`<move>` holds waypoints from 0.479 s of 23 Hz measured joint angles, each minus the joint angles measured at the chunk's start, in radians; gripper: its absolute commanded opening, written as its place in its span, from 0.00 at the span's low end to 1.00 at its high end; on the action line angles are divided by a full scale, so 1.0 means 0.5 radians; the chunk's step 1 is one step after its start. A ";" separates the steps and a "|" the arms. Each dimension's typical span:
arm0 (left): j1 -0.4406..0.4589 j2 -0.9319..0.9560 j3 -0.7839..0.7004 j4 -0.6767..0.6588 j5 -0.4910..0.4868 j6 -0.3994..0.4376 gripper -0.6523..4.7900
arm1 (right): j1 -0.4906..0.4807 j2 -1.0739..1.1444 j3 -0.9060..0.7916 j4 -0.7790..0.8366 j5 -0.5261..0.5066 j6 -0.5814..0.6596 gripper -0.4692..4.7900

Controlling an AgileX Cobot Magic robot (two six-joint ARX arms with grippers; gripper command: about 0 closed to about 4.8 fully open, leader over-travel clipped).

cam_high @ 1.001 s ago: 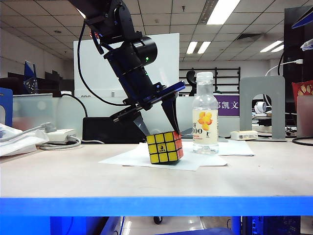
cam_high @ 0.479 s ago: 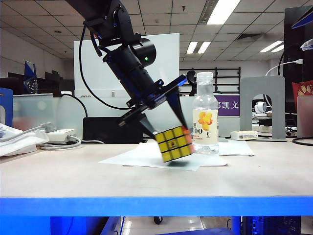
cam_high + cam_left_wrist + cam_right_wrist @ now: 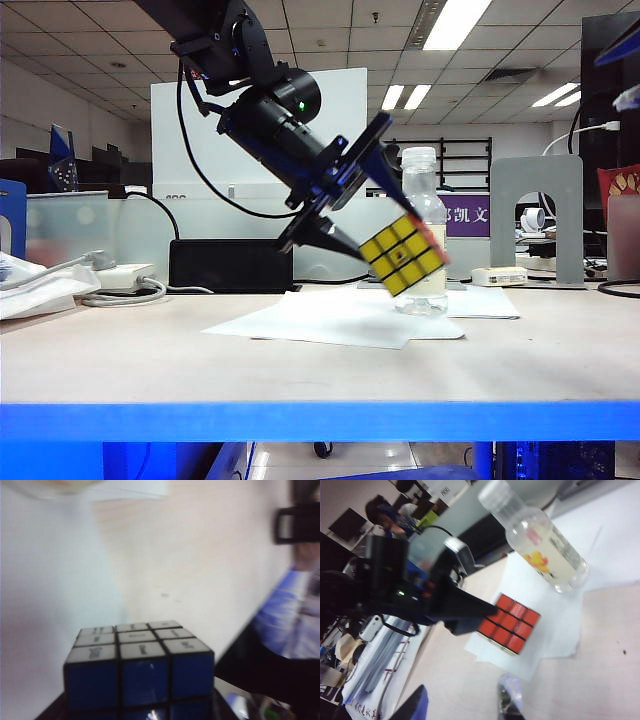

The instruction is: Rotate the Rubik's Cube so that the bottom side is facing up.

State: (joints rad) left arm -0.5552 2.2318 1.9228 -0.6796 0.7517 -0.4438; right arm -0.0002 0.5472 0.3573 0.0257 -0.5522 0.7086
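Note:
The Rubik's Cube (image 3: 402, 255) hangs tilted above the table, its yellow face toward the exterior camera. My left gripper (image 3: 383, 232) is shut on it, one dark finger under it and one above. In the left wrist view the cube (image 3: 142, 670) shows a white face and a blue face, and the dark jaws (image 3: 140, 711) clamp its two sides. The right wrist view shows the cube's red face (image 3: 510, 622) beside the left gripper's finger (image 3: 465, 607). My right gripper (image 3: 462, 707) is open above bare table, short of the cube. It is partly visible at the upper right edge of the exterior view.
A clear drink bottle (image 3: 420, 180) stands on the white paper sheet (image 3: 330, 320) just behind the raised cube. A black box (image 3: 225, 265) and a white adapter with cables (image 3: 120, 275) lie at the back left. A grey metal bookend (image 3: 535, 215) stands at the back right.
My left gripper has lifted the cube off the paper, carrying it up and to the right. The wrist has turned, so the cube now hangs tilted in front of the bottle.

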 measured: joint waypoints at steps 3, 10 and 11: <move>-0.001 0.000 0.000 0.069 0.177 -0.055 0.55 | 0.000 0.090 -0.001 0.013 -0.018 0.000 0.43; -0.001 -0.013 0.000 0.217 0.530 -0.133 0.56 | -0.002 0.328 -0.001 0.328 -0.261 0.004 0.43; -0.001 -0.019 0.000 0.232 0.566 -0.136 0.56 | -0.002 0.349 -0.001 0.385 -0.290 0.011 0.44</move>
State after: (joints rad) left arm -0.5556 2.2223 1.9228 -0.5636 1.0348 -0.5117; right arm -0.0010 0.7219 0.3569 0.2180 -0.6971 0.7139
